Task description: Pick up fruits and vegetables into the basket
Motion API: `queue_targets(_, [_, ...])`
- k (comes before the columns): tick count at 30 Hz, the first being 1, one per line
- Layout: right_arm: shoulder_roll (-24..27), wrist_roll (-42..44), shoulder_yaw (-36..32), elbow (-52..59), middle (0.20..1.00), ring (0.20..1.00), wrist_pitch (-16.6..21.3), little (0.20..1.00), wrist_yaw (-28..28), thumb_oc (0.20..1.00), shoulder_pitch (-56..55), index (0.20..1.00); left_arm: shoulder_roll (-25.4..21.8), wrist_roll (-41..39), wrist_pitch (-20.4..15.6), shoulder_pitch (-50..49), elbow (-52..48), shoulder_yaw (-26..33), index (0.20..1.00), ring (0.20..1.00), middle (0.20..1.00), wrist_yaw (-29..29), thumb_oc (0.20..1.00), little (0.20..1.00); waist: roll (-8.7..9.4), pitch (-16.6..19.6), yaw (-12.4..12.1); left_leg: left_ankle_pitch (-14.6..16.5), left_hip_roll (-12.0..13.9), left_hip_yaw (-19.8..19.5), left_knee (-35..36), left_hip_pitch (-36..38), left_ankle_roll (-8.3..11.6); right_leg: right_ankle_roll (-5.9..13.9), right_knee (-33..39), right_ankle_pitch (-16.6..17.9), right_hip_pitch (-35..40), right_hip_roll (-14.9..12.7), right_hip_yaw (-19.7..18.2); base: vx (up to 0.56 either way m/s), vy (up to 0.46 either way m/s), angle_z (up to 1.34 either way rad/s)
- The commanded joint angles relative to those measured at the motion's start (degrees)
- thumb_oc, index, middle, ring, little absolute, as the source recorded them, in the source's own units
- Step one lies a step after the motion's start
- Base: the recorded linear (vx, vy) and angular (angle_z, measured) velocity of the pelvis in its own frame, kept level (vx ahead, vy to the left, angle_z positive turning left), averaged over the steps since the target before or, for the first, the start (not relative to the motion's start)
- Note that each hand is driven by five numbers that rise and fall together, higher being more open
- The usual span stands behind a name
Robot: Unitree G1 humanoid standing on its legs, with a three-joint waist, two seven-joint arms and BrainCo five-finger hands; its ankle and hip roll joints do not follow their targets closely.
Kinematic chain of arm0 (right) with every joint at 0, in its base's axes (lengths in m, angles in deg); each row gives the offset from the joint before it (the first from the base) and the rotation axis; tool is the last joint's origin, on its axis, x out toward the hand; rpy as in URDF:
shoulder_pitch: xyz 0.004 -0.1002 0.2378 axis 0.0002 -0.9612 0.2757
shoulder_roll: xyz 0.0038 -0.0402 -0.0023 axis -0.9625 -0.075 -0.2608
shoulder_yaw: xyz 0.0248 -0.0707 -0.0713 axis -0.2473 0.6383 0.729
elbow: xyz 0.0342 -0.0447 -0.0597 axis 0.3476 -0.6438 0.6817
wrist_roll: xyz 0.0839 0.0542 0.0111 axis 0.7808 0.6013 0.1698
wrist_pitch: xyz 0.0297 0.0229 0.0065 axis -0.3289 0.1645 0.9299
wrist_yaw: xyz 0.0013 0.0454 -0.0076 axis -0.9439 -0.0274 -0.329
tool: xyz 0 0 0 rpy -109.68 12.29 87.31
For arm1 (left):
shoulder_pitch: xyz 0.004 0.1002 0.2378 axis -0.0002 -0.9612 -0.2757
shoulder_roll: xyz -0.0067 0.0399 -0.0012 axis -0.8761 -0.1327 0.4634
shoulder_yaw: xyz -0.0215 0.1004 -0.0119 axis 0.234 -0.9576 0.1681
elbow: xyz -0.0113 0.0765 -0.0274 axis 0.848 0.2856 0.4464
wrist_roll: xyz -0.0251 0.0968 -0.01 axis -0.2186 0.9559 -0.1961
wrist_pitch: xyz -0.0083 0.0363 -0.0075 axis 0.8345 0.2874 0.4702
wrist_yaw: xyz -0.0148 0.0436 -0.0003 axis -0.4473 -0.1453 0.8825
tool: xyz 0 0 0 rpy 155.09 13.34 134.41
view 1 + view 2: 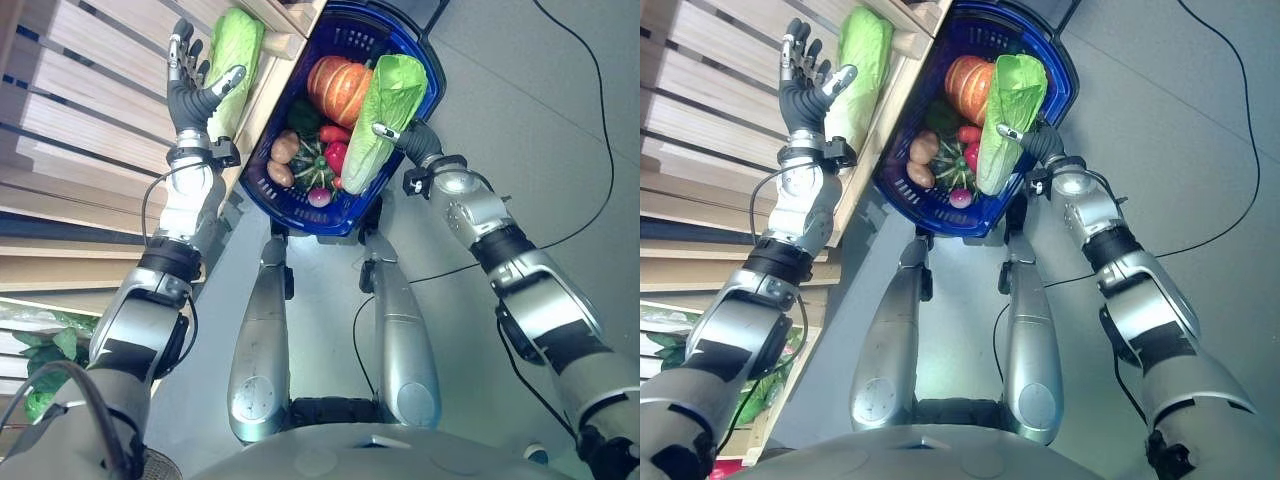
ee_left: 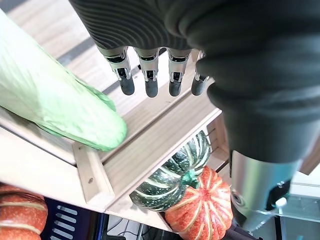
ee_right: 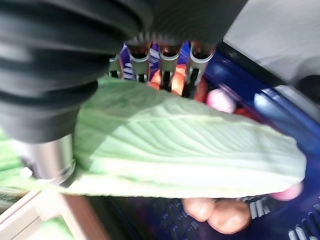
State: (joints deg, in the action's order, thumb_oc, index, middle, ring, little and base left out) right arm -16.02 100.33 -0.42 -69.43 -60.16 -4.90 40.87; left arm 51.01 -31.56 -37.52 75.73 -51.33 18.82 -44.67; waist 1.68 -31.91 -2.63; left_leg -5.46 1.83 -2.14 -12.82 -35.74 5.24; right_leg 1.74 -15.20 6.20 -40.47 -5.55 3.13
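A blue basket point(image 1: 262, 196) stands on the floor against the wooden shelf. It holds an orange pumpkin point(image 1: 336, 86), a striped green squash point(image 1: 311, 166), a red pepper point(image 1: 336, 152), potatoes point(image 1: 283, 150) and a small purple onion point(image 1: 319, 197). My right hand point(image 1: 421, 141) is shut on a long pale-green cabbage point(image 1: 386, 100) and holds it over the basket's right side; in the right wrist view the fingers curl behind the cabbage point(image 3: 175, 155). A second cabbage point(image 1: 233, 55) lies on the shelf edge. My left hand point(image 1: 190, 98) is open beside it, its fingers point(image 2: 150, 80) straight.
The slatted wooden shelf point(image 1: 80, 130) fills the left side. Under its board sit a striped green pumpkin point(image 2: 175, 175) and an orange pumpkin point(image 2: 200, 212). Leafy greens point(image 1: 42, 350) lie at the lower left. Grey floor point(image 1: 520, 110) spreads to the right of the basket.
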Motion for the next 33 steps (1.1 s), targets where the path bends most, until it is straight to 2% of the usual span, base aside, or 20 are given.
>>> queue_targets(1, [0.96,-0.39,-0.83,-3.87,0.200,0.200,-0.43,0.200,3.51,0.200,2.20,0.200,0.32,-2.14,-2.70,1.57,0.21,0.23,1.000,1.000,1.000,1.95,1.000,1.000,-4.49,2.12,-0.10,3.51,-4.72,0.42,-3.85,-3.55,-1.08,2.11,-5.10,-7.28,0.77,0.95,4.32,0.01,-0.013,0.08])
queue_targets(9, [-0.13,-2.02,-1.39,-15.63,0.203,0.203,-0.91,0.203,5.05,0.203,6.29,0.203,1.74,-2.61,-3.46,3.10,1.60,-1.17,1.000,1.000,1.000,2.88,1.000,1.000,-5.61,2.12,-1.48,3.53,-5.37,-0.12,-4.86,-4.70,-1.40,1.90,-6.41,-7.57,-0.25,0.72,5.02,0.01,-0.007,0.10])
queue_targets(10, [-0.21,-2.34,-1.49,-16.33,0.366,0.366,-1.32,0.366,4.78,0.366,6.64,0.366,1.92,-2.58,-3.65,3.04,1.63,-1.31,1.000,1.000,1.000,2.87,1.000,1.000,-5.74,2.12,-1.61,3.50,-5.47,-0.20,-4.89,-4.80,-1.41,1.90,-6.48,-7.59,-0.33,0.72,5.05,0.00,0.005,0.05])
queue_targets(11, [-0.33,-2.62,-1.47,-16.91,0.413,0.413,-1.76,0.413,4.47,0.413,7.00,0.413,2.20,-2.54,-3.88,3.02,1.69,-1.48,1.000,1.000,1.000,2.81,1.000,1.000,-5.87,2.12,-1.73,3.45,-5.59,-0.27,-4.89,-4.91,-1.48,1.86,-6.52,-7.58,-0.46,0.74,5.10,0.00,0.007,0.05])
queue_targets(13, [-0.63,-3.16,-1.62,-17.62,0.442,0.442,-2.50,0.442,3.60,0.442,7.41,0.442,2.59,-2.41,-4.19,3.01,1.76,-1.74,1.000,1.000,1.000,2.68,1.000,1.000,-6.10,2.12,-1.87,3.42,-5.75,-0.35,-4.84,-4.98,-1.58,1.83,-6.60,-7.58,-0.62,0.78,5.16,0.00,0.007,0.05])
queue_targets(14, [-0.71,-4.00,-1.79,-18.29,0.507,0.507,-2.87,0.507,3.08,0.507,7.73,0.507,2.77,-2.43,-4.32,2.91,1.70,-1.71,1.000,1.000,1.000,2.71,1.000,1.000,-6.27,2.12,-1.97,3.42,-5.80,-0.35,-4.94,-5.15,-1.61,1.80,-6.77,-7.62,-0.81,0.80,5.18,0.00,0.010,0.07])
queue_targets(16, [-0.75,-4.40,-1.79,-19.06,0.529,0.529,-3.85,0.529,1.92,0.529,8.19,0.529,3.21,-2.15,-4.39,2.89,1.49,-1.80,1.000,1.000,1.000,2.42,1.000,1.000,-6.46,2.12,-2.08,3.41,-5.86,-0.28,-5.06,-5.38,-1.66,1.76,-6.90,-7.63,-1.06,0.75,5.24,0.00,0.017,0.05])
queue_targets(17, [-0.76,-4.96,-1.87,-19.45,0.780,0.780,-4.46,0.780,1.05,0.780,8.35,0.780,3.33,-2.20,-4.37,2.91,1.48,-1.82,1.000,1.000,1.000,2.36,1.000,1.000,-6.56,2.12,-2.12,3.42,-5.88,-0.29,-5.18,-5.51,-1.67,1.74,-7.05,-7.66,-1.21,0.74,5.24,0.00,0.020,0.03])
queue_targets(18, [-0.77,-5.50,-1.94,-19.79,0.859,0.859,-4.84,0.859,0.45,0.859,8.52,0.859,3.43,-2.21,-4.31,2.92,1.37,-1.85,1.000,1.000,1.000,2.23,1.000,1.000,-6.65,2.12,-2.14,3.41,-5.91,-0.28,-5.20,-5.55,-1.69,1.73,-7.11,-7.66,-1.29,0.77,5.21,0.00,0.023,0.04])
queue_targets(19, [-0.69,-6.37,-1.87,-20.14,0.887,0.887,-5.07,0.887,-0.14,0.887,8.73,0.887,3.59,-2.03,-4.41,2.79,1.23,-1.88,1.000,1.000,1.000,2.03,1.000,1.000,-6.75,2.12,-2.18,3.37,-5.94,-0.27,-5.17,-5.64,-1.73,1.72,-7.09,-7.64,-1.38,0.80,5.18,0.00,0.000,0.00])
queue_targets(21, [-0.54,-8.56,-1.56,-20.90,1.000,1.000,-5.50,1.000,-0.82,1.000,9.02,1.000,4.03,-1.60,-4.55,2.58,0.79,-2.26,1.000,1.000,1.000,1.18,1.000,1.000,-6.97,2.12,-2.21,3.24,-5.94,-0.31,-5.06,-5.89,-1.80,1.74,-7.10,-7.51,-1.76,0.82,5.15,0.00,0.000,0.00])
queue_targets(29, [-0.24,-9.07,-1.57,-21.97,1.000,1.000,-6.88,1.000,-2.83,1.000,9.72,1.000,4.10,-0.33,-4.15,2.18,0.38,-2.36,1.000,1.000,1.000,-0.53,1.000,1.000,-7.31,2.12,-2.27,3.05,-6.03,-0.33,-5.18,-6.22,-1.81,1.77,-7.26,-7.35,-2.20,0.86,5.04,0.00,0.000,0.00])
queue_targets(33, [-0.18,-9.09,-1.61,-22.60,1.000,1.000,-7.26,1.000,-3.79,1.000,9.90,1.000,4.04,4.97,-1.18,1.98,0.82,-2.96,1.000,1.000,1.000,-6.07,1.000,1.000,-7.46,2.12,-2.26,2.97,-5.97,-0.24,-5.11,-6.24,-1.84,1.75,-7.20,-7.29,-2.27,0.87,5.01,0.00,0.000,0.00])
